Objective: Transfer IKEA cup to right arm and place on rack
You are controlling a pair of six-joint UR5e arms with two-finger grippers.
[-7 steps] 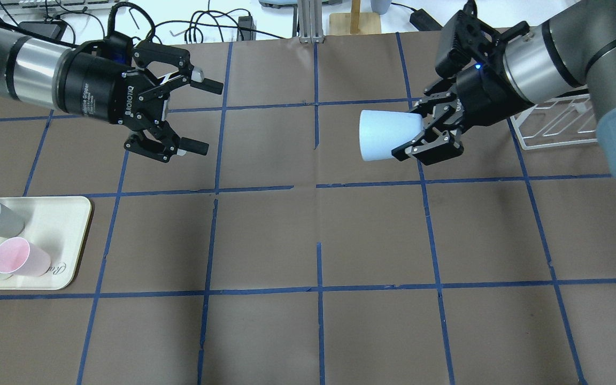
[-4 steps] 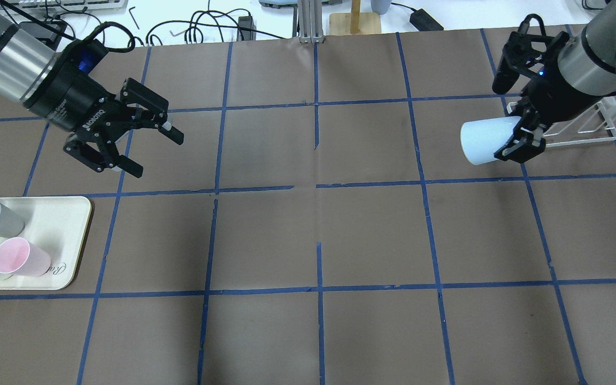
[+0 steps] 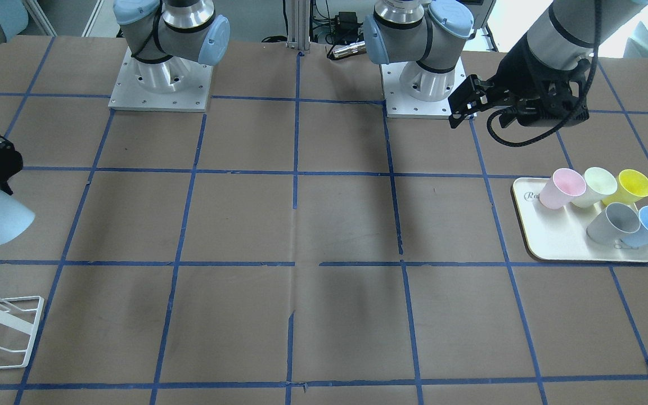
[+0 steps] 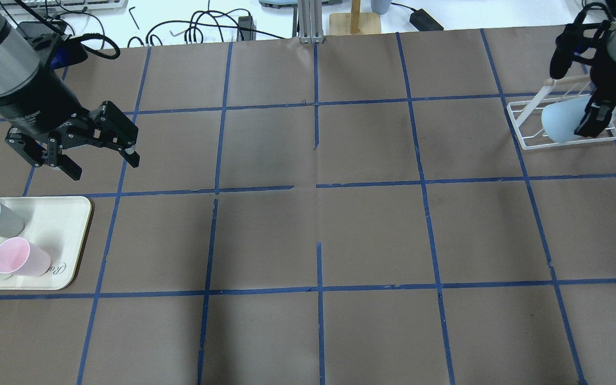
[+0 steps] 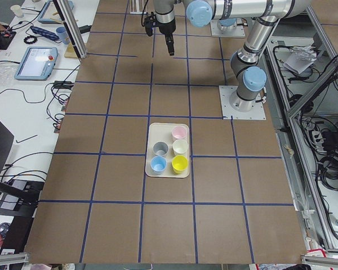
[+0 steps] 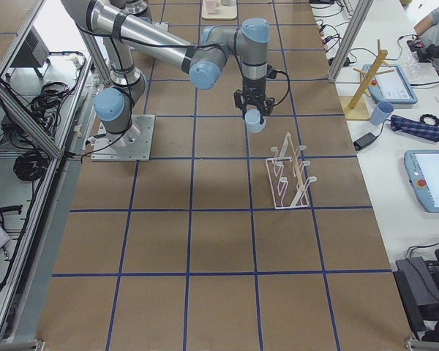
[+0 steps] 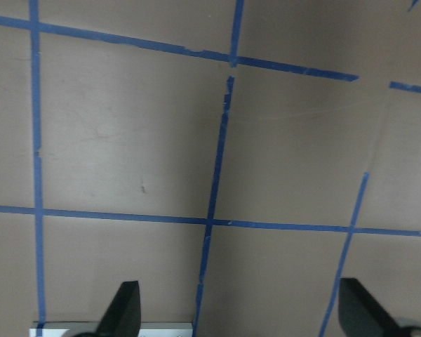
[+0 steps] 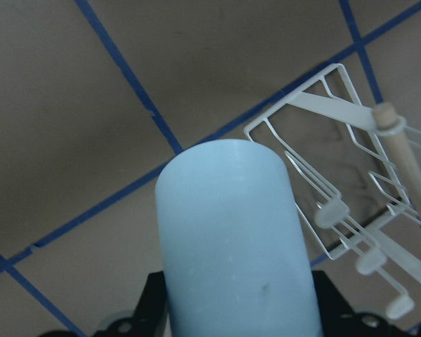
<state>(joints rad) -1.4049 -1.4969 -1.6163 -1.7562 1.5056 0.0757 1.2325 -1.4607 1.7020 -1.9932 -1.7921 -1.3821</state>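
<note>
R gripper (image 4: 586, 122) clamped on the IKEA cup (image 4: 558, 123), gripping its narrow end. Cup juts straight out past the fingertips, long axis in line w/ the fingers, wider end leading and tipped down toward the table. It hangs in the air, clear of the rack (image 6: 289, 179), which stands near, lower than the fingertips. In the wrist view the wood-tipped prong (image 8: 400, 151) rises off to one side of the cup. Vs 0.6 s ago: cup lay nearer level and short of the rack; it now overlaps the rack's base in the overhead view. L gripper (image 4: 104, 164), fingers spread w/ nothing between, has pulled back and turned downward; tray (image 4: 70, 214) lies near it, toward the robot's left.
</note>
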